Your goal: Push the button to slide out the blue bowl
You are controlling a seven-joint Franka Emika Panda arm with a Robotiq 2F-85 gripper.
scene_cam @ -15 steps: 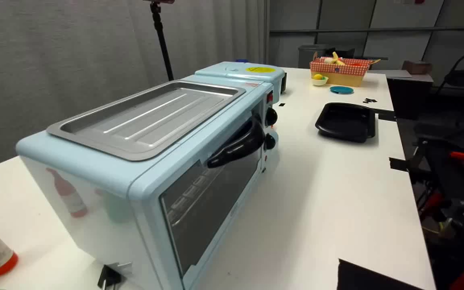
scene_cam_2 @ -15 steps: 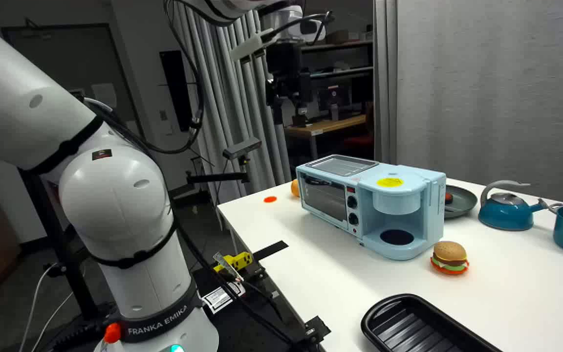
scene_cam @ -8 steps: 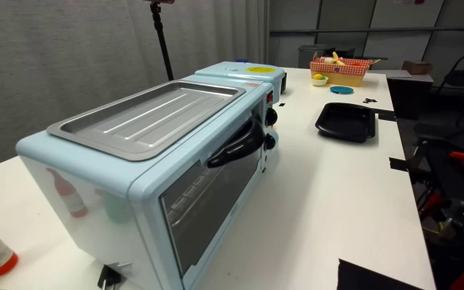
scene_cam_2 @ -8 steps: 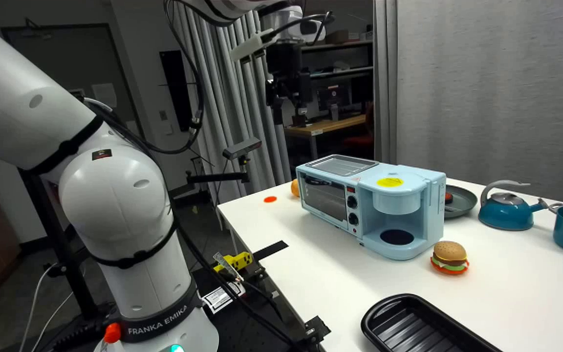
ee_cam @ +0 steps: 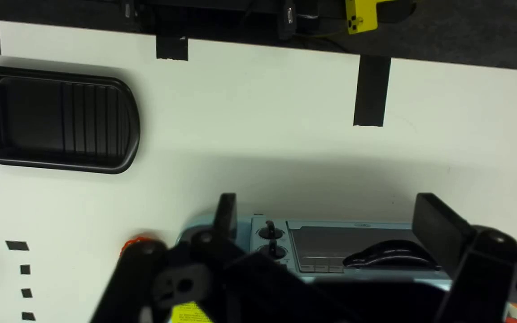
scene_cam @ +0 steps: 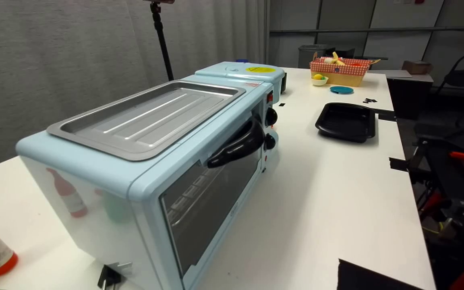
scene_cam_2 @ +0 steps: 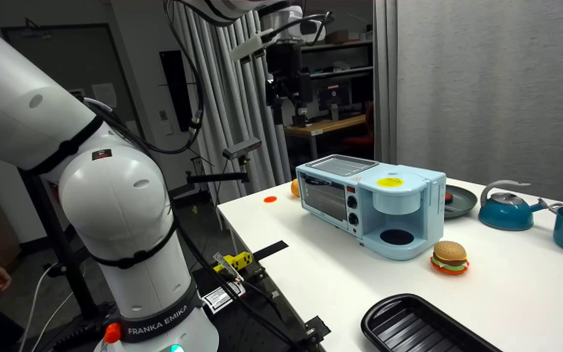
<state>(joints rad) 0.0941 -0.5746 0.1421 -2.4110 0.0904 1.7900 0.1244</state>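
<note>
**Line Up First, Then Press**

The hand [ee_cam: 326,211] hangs well above the surface [scene_cam_2: 311,274], its fingers [ee_cam: 440,231] spread wide and holding nothing. Below it, well apart, sits the pale-blue breakfast maker [scene_cam_2: 364,205]. No plain blue bowl can be picked out; the round filter housing [scene_cam_2: 397,204] at the coffee end, lower than the hand, is the likeliest match, and it seems seated. Which button is meant cannot be told; the red switch [scene_cam_2: 351,189] above two knobs [scene_cam_2: 352,201], also lower than the hand, is one candidate.

To press well, the hand should draw its fingers into one blunt tip, come in square to the button and push gently, clear of the knobs. A slanted shove could skid the breakfast maker; backing off promptly would give the bowl room.
</note>
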